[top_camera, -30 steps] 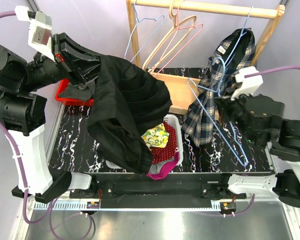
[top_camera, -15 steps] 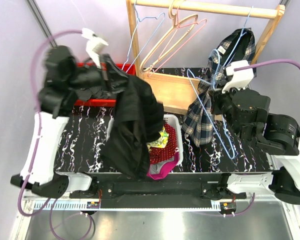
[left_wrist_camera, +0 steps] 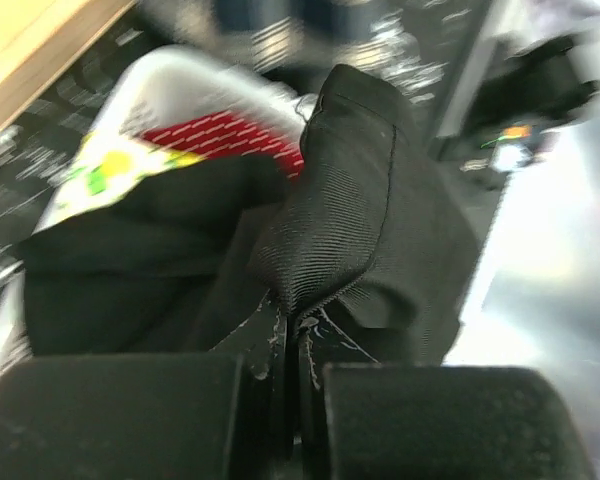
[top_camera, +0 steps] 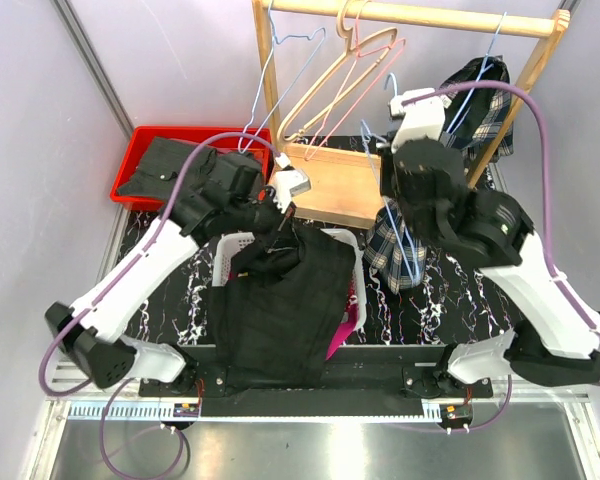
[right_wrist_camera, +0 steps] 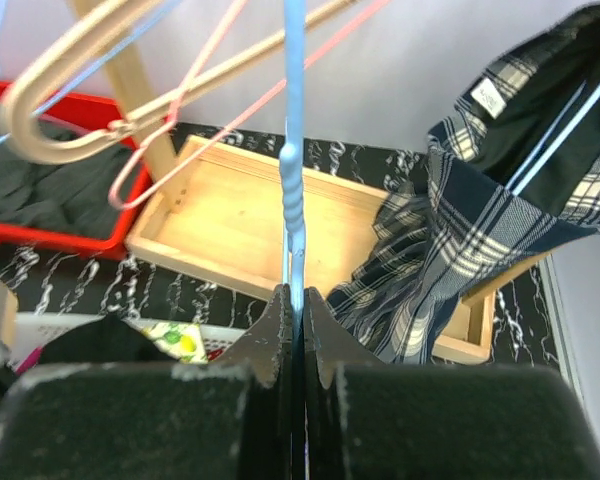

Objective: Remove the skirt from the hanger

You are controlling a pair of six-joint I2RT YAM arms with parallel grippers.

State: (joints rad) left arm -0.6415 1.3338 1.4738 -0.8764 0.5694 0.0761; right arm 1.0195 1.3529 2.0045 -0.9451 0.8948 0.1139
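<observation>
Two tools are clamping down at once. The left tool (left_wrist_camera: pixel 288 335) is squeezing a thick fold of the black skirt (top_camera: pixel 280 310) between fingers closed hard on the cloth. The right tool (right_wrist_camera: pixel 294 300) is pinching the thin wire of the blue hanger (right_wrist_camera: pixel 293 170), jaws shut tight on it.

The skirt is hanging from the left tool and draping over the white basket (top_camera: pixel 346 243) by the middle of the table's (top_camera: pixel 430 300) near edge. It is looking free of the hanger, which the right tool is holding up toward the far edge, under the wooden rack (top_camera: pixel 410 14).

Much of the cloth is spilling over the basket's near rim, so on release it is probably risking a slide past the near edge. The wire may be twisting in so narrow a pinch, and it is passing close to the plaid garment (right_wrist_camera: pixel 460 220) and could be snagging it.

A white tag (right_wrist_camera: pixel 487 96) is showing on the plaid garment, its print too small for reading; nothing else legible is appearing.
</observation>
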